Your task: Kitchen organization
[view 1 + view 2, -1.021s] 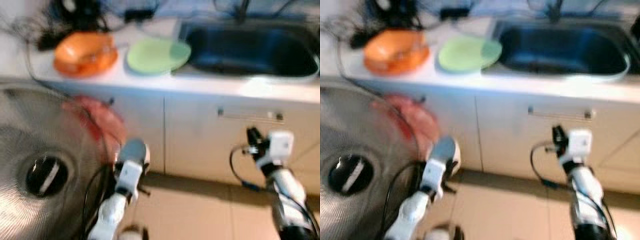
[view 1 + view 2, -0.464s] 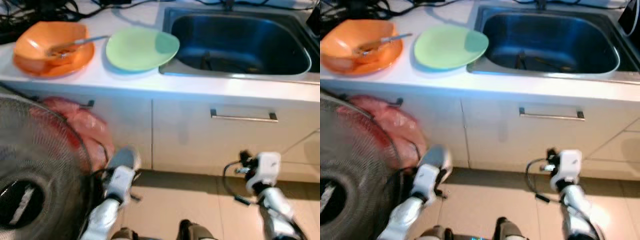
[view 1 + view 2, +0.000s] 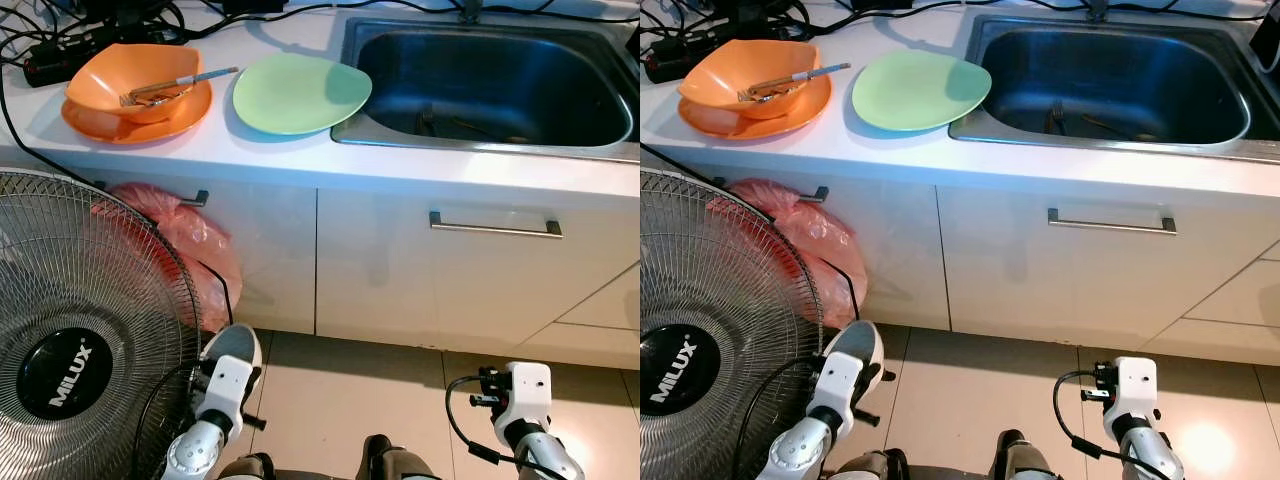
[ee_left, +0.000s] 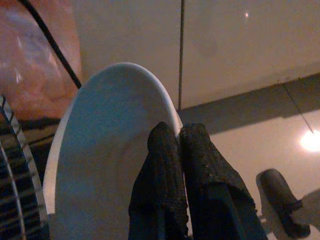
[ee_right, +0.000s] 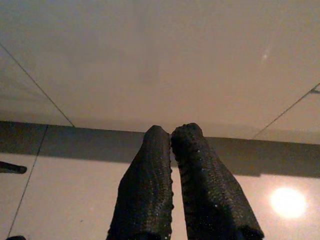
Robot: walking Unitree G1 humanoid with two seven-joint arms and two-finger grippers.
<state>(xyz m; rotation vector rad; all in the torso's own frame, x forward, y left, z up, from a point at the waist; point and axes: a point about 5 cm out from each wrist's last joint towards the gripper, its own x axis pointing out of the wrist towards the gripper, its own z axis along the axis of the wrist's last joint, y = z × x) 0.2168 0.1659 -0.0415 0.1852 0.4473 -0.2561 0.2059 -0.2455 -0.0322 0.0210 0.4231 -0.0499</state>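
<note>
My left gripper (image 4: 177, 132) is shut on the rim of a white bowl (image 4: 100, 160), held low in front of the cabinet, next to the fan; the bowl (image 3: 232, 345) shows above my left wrist. My right gripper (image 5: 171, 132) is shut with nothing in it and hangs low over the tiled floor, facing the cabinet front. On the white counter (image 3: 260, 150) an orange bowl (image 3: 125, 72) with a utensil (image 3: 185, 82) in it sits on an orange plate (image 3: 95, 120). A light green plate (image 3: 300, 92) lies beside them, by the steel sink (image 3: 490, 80).
A large standing fan (image 3: 80, 360) is close on my left, with a pink plastic bag (image 3: 195, 245) hanging from a cabinet handle behind it. Black cables (image 3: 60, 40) lie at the counter's back left. A cabinet drawer handle (image 3: 495, 228) is under the sink. Several utensils lie in the sink.
The camera has shifted and the blur has cleared. Both arms now sit lower in the picture. The left gripper keeps hold of the white bowl.
</note>
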